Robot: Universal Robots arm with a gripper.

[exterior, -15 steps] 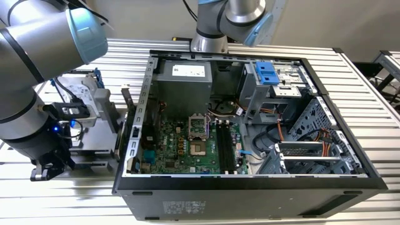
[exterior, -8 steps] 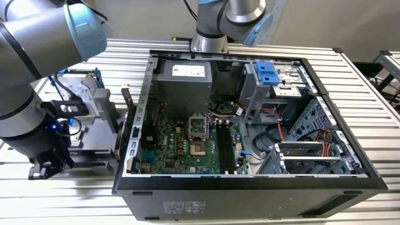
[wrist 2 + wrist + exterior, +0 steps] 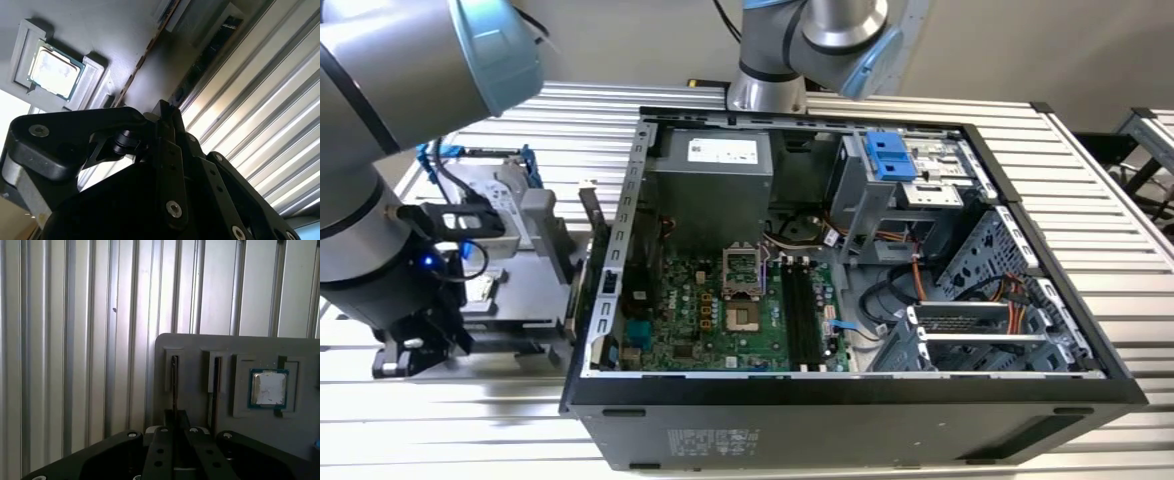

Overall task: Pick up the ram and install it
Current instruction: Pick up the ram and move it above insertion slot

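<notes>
On the ribbed counter (image 3: 454, 440), beside the open computer case (image 3: 854, 420), a grey tray (image 3: 200, 346) is seen. The ram (image 3: 174, 377) is stood edge-on in its slot, at the gripper (image 3: 175, 415). The fingers (image 3: 159, 445) are clamped on it.

1. This is a robotics lab or test workshop: an industrial robot arm (image 3: 400, 150) stands at a ribbed aluminium table (image 3: 1094, 180).
2. An open computer case (image 3: 854, 410) lies on the table on its side, its motherboard (image 3: 720, 310) exposed.
3. A grey parts tray (image 3: 200, 350) holds a processor chip (image 3: 269, 388) in a fitted pocket.
</notes>
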